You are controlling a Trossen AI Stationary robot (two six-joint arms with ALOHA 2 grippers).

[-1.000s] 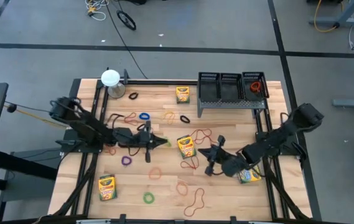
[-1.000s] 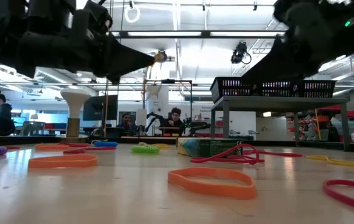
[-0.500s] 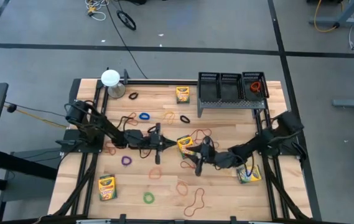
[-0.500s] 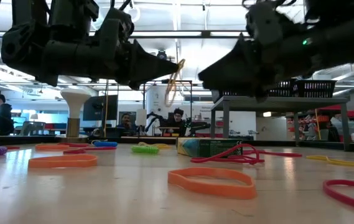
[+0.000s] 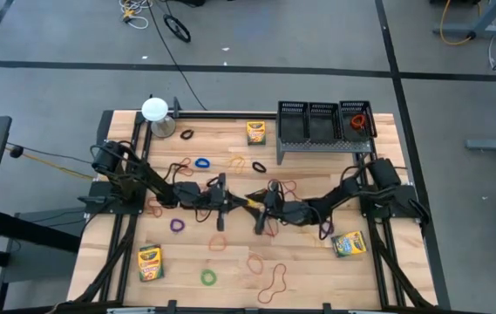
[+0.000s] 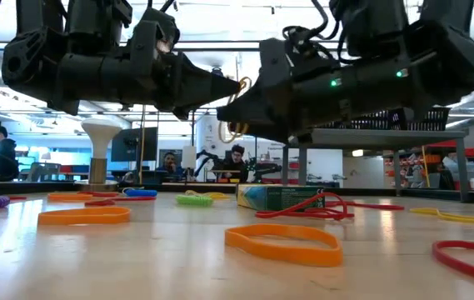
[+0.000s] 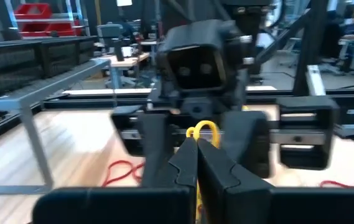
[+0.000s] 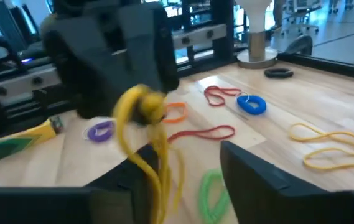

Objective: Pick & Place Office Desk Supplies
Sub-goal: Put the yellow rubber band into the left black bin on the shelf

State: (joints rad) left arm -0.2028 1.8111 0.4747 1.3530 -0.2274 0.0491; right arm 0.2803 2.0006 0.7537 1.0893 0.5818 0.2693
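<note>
My left gripper (image 5: 244, 201) hovers above the table's middle, shut on a yellow rubber band (image 8: 144, 118). My right gripper (image 5: 261, 206) faces it from the right, open. Its two fingers (image 7: 144, 144) stand on either side of the band; whether they touch it I cannot tell. Other coloured bands lie scattered, such as an orange one (image 6: 285, 243). Crayon boxes lie flat at the far middle (image 5: 256, 133), the near left (image 5: 150, 262) and the near right (image 5: 349, 243), and one (image 6: 280, 197) lies under the grippers. My left gripper pinches the yellow band near its top (image 7: 200, 130) between its two fingertips (image 7: 188, 160). A small loop sticks up above them. The fingers come level from the table's left. The rest of the band (image 6: 235, 117) hangs slack below, clear of the table.
A black wire-mesh rack (image 5: 324, 126) stands on legs at the far right, with a red band (image 5: 357, 122) in its right compartment. A white round-topped object (image 5: 155, 111) stands at the far left. People sit in the room beyond the table.
My right gripper has swept toward the table's left and sunk a little, closing in on my left gripper until its fingers flank the yellow band. My left gripper first carried the band a short way toward the right, then kept still.
</note>
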